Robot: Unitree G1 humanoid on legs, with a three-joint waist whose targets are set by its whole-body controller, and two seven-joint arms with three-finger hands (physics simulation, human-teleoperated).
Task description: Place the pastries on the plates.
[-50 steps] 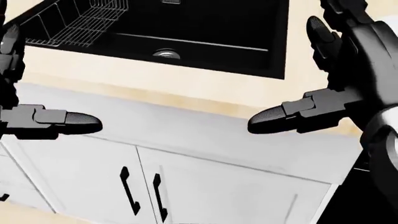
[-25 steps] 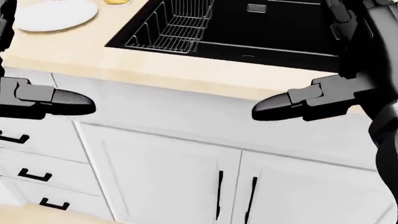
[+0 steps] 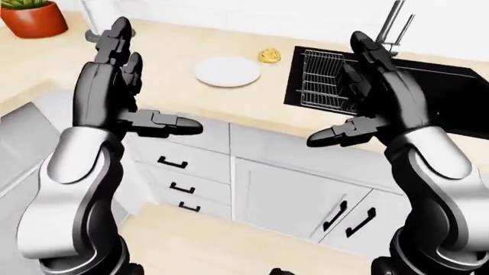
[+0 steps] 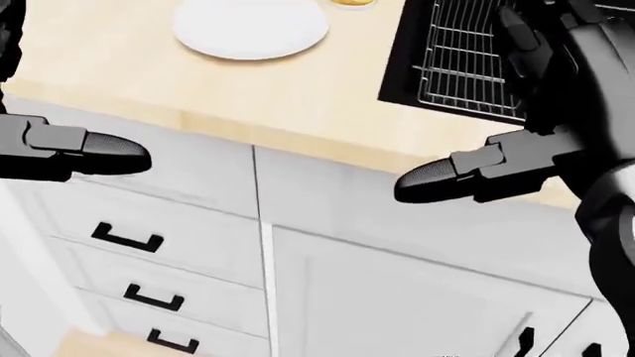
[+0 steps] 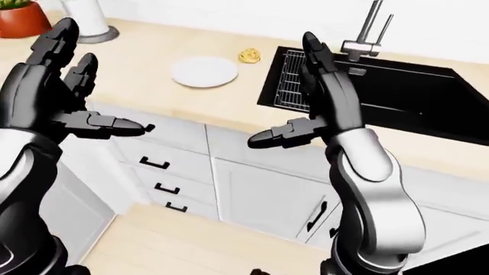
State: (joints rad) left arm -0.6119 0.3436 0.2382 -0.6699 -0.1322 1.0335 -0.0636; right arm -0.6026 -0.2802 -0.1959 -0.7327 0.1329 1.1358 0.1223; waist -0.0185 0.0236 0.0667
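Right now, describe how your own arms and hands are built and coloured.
Both arms have glossy white-silver shells on the forearms, ending in black joints. The left hand and right hand are matte black, each with three thick segmented fingers whose rounded tips are finely textured dark grey. Blocky black knuckle housings join the segments. No cables, sleeves or markings show.

White plate (image 3: pixel 227 71), yellow-brown pastry (image 3: pixel 269 55), pale wood table (image 3: pixel 176 91). Black sink (image 5: pixel 397 91) with silver wire rack (image 3: pixel 319 80), white cabinets (image 3: pixel 282 195) with black handles. Red-orange pot (image 3: pixel 34 18), black hands.

Golden pastry (image 3: pixel 268 55) beside empty white plate (image 3: pixel 227 71)
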